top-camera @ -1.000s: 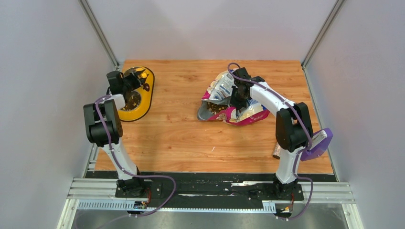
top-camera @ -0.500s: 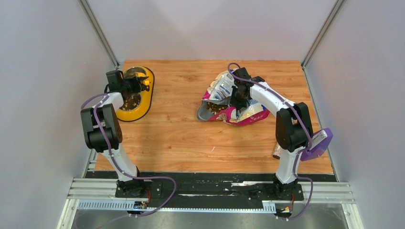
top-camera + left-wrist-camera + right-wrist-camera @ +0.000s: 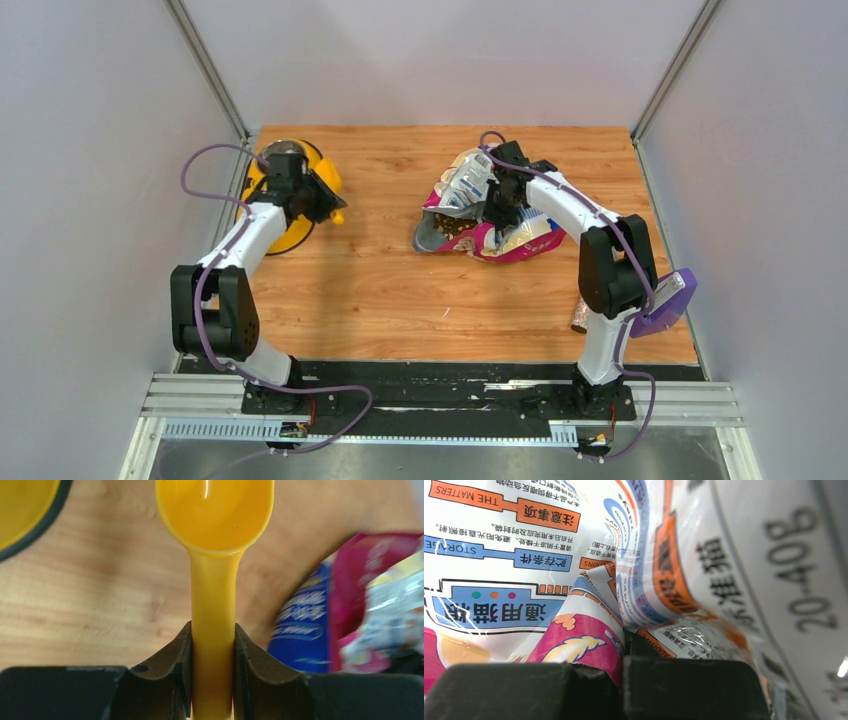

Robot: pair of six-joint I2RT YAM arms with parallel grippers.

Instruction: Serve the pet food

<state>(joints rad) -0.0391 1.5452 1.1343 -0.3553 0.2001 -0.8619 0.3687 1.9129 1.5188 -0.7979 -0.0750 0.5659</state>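
The left gripper point(image 3: 212, 645) is clamped on the handle of a yellow scoop point(image 3: 215, 510), a finger pressed against each side. The scoop's bowl is bare inside, and its far rim is cut off by the top of the left wrist view. It hangs over the wooden table point(image 3: 400, 290), between the yellow feeding dish point(image 3: 283, 238) and the cat food bag point(image 3: 500, 245). From above, the left arm covers most of the dish, so its contents cannot be made out.

The bag lies crumpled at the far middle of the table, its mouth facing left with brown kibble point(image 3: 455, 225) showing inside. The right gripper point(image 3: 624, 645) has its fingers together, pinching a fold of the bag's film. The fingertips are buried in the folds.
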